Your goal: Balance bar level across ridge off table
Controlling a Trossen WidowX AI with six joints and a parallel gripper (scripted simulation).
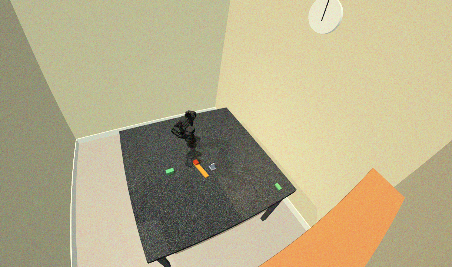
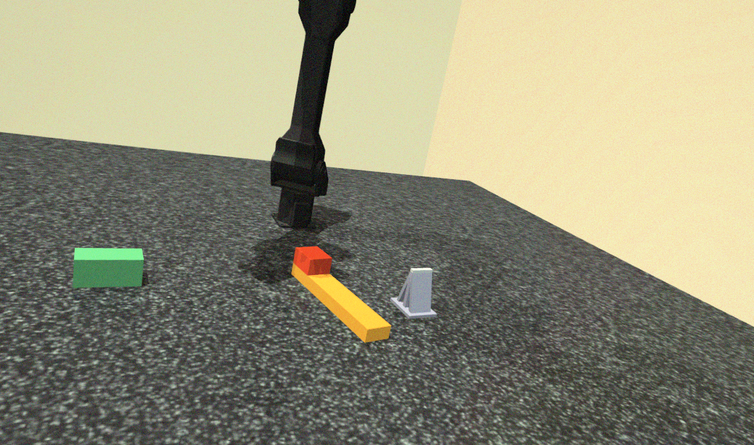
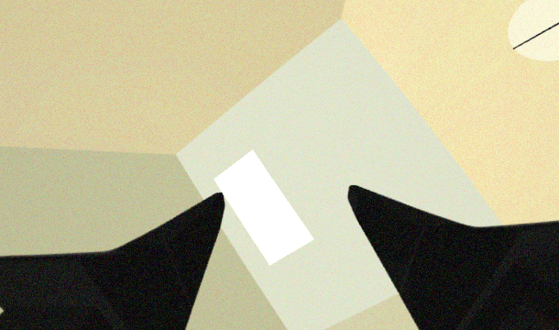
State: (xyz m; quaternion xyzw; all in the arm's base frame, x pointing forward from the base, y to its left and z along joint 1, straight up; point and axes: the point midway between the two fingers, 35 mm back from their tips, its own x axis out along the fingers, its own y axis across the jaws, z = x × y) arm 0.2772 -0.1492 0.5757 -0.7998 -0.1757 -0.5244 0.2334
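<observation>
The orange-yellow bar lies flat on the dark speckled table, with a red block on its far end. The ridge, a small light-grey upright stand on a thin base, stands to the right of the bar, apart from it. My gripper is open and empty; in the wrist view its fingertips stand wide apart with only the ceiling and walls beyond. The gripper points upward, away from the table and the bar. The fingers are out of frame in the exterior view.
A green block lies on the table left of the bar. Another green block lies near the table's right corner in the top view. The black arm stands behind the bar.
</observation>
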